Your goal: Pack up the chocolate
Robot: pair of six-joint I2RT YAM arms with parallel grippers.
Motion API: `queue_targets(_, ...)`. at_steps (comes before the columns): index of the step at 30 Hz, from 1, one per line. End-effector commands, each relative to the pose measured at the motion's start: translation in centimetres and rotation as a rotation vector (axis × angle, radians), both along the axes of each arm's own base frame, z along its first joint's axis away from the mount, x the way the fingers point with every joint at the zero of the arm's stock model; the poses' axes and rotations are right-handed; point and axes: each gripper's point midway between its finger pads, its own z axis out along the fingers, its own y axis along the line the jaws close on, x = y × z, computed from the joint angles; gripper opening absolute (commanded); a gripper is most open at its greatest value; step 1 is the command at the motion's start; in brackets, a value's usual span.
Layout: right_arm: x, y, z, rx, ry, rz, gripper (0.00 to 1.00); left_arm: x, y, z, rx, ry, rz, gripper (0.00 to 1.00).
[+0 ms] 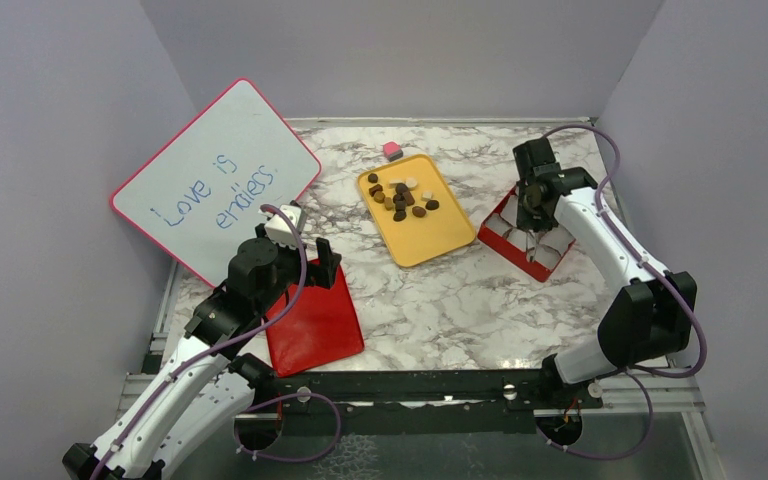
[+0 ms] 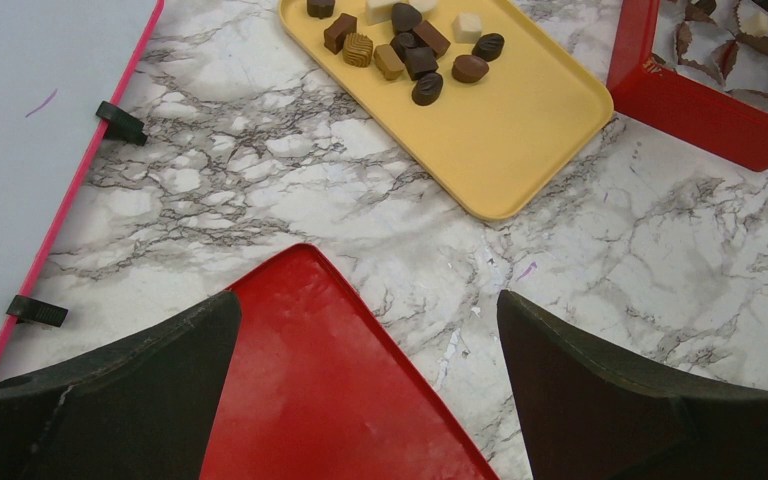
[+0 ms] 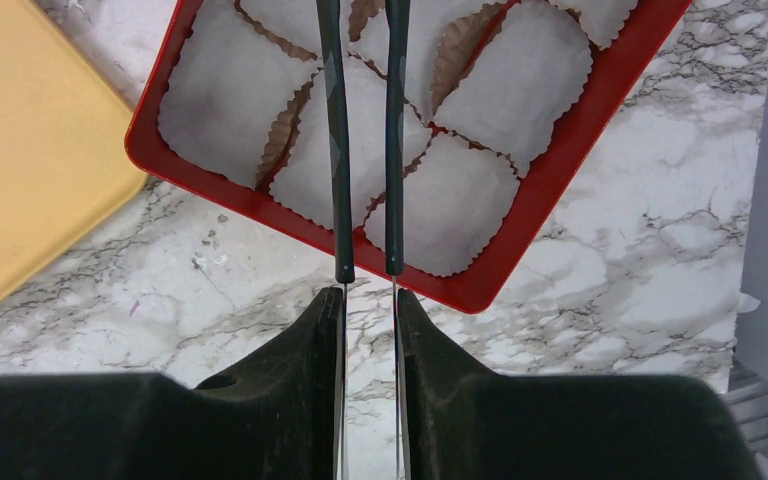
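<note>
- Mostly the chocolate [image 1: 400,195] lies in a loose cluster of dark, lighter brown and cream pieces on the far half of a yellow tray [image 1: 430,235]. The near half of the tray is bare.
- Right gripper [image 3: 370,295] is pressed together on a pair of tweezers [image 3: 338,150]. Their thin prongs stand slightly apart and reach out over a red box [image 3: 260,207]; the tips run out of the right wrist view.
- White paper cups [image 3: 460,215] line the box, and those under the prongs hold nothing. In the left wrist view one cup at the far edge may hold a pale piece, but I cannot tell.
- Left gripper [image 2: 368,300] is spread wide above a corner of a flat red lid [image 2: 330,380], touching nothing.
- A corner of the tray touches the box, which lies just beside it.
- A small pink cube [image 1: 392,150] sits just behind the tray's far corner.
- A pink-framed whiteboard [image 1: 215,180] leans at the left, near the lid and well apart from the box.
</note>
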Motion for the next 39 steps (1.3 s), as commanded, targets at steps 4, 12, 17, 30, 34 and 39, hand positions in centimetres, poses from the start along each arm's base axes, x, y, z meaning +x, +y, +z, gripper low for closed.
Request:
queue_targets(4,1.1,0.6,-1.4,0.057,0.001,0.009,0.26,0.1,0.0,0.0,0.001,-0.009,0.0,0.99)
queue_targets(12,1.4,0.7,-3.4,0.06,0.04,0.006,0.26,0.1,0.0,0.1,0.001,-0.011,0.0,0.99)
queue_targets(17,1.6,0.7,-4.0,0.057,0.044,0.009,0.27,0.1,0.0,0.0,0.003,-0.008,0.001,0.99)
queue_targets(30,2.4,0.5,-5.3,0.035,0.071,0.009,0.32,0.1,0.0,0.0,0.002,-0.007,0.002,0.99)
queue_targets(34,2.2,-0.1,-4.7,0.003,0.067,-0.012,0.33,0.1,0.1,0.0,0.003,-0.01,0.004,0.99)
queue_targets(39,2.0,0.1,-3.8,0.021,0.053,-0.004,0.36,0.1,0.0,0.0,0.002,-0.01,0.003,0.99)
